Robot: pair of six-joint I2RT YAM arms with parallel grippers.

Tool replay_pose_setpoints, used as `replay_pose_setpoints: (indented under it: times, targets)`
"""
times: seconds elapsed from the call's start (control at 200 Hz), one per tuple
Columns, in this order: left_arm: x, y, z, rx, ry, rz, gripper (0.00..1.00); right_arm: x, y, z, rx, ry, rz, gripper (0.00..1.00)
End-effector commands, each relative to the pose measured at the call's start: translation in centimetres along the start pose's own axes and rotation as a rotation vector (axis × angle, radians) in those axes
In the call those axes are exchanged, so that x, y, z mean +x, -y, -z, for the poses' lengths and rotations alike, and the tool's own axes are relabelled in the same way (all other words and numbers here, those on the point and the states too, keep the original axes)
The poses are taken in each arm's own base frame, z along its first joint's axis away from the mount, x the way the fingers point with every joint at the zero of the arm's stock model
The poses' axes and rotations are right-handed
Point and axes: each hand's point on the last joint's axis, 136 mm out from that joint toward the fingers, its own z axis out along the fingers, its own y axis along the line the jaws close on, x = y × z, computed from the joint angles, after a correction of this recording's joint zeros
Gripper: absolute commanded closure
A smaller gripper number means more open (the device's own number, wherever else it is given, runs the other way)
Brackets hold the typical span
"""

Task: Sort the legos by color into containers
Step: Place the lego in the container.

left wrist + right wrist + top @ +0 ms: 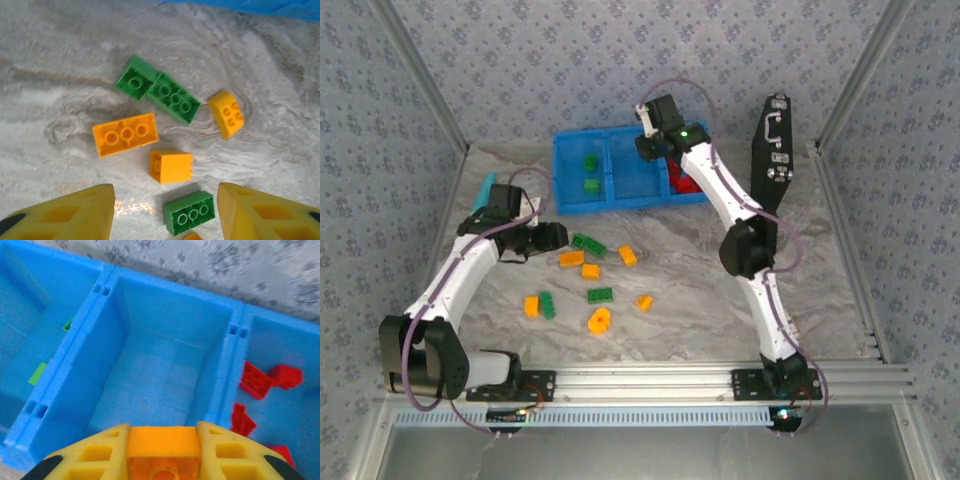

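Hovering above the middle compartment of the blue tray [225,370] at the table's [700,265] 12 o'clock, the right gripper [161,437] clamps an orange brick [161,455]; the left gripper [164,197], jaws spread and empty, hangs over loose orange and green bricks [125,134] toward 9 o'clock.

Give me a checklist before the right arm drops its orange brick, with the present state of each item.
1. Orange brick clamped in the right gripper: ok.
2. Brick lined up over the middle compartment: ok.
3. Middle compartment free of other colours: ok.
4. Red bricks in the right compartment, green bricks in the left compartment: ok.
5. Brick low enough not to bounce out: cannot tell.
6. Left gripper open over loose bricks, away from the tray: ok.
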Motion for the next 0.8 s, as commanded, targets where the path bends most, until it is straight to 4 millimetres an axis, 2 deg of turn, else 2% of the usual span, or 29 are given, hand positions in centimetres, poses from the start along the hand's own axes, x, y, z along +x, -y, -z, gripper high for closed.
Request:
replay_pose_setpoints:
  times: [0.0, 0.16, 0.29, 0.38, 0.57, 0.68, 0.795]
  targets:
    - [0.1, -1.6, 1.2, -0.093, 0.055, 0.069, 0.41, 1.8, -1.1, -2.2, -0.033, -0.056, 0.045, 0.8]
    - [2.5, -4.1, 1.6, -0.197, 0.062, 0.12, 0.36, 3.7, -1.7, -4.5, -0.065, -0.083, 0.067, 0.73]
    - [4.1, -5.5, 1.0, -0.252, 0.039, 0.18, 0.34, 4.4, -2.3, -4.8, -0.088, -0.098, 0.085, 0.63]
    - [5.3, -6.3, 1.1, -0.284, 0.025, 0.239, 0.29, 3.7, -2.9, -3.9, -0.112, -0.076, 0.107, 0.55]
    - [7.7, -8.4, 1.4, -0.384, 0.034, 0.331, 0.28, 2.5, -3.8, -2.1, -0.159, -0.043, 0.142, 0.44]
    - [8.2, -8.5, 0.4, -0.37, 0.036, 0.373, 0.28, 3.5, -4.9, -1.3, -0.2, -0.071, 0.183, 0.42]
    - [7.5, -8.4, 0.0, -0.363, 0.047, 0.378, 0.28, 5.8, -6.3, 0.0, -0.228, -0.111, 0.217, 0.42]
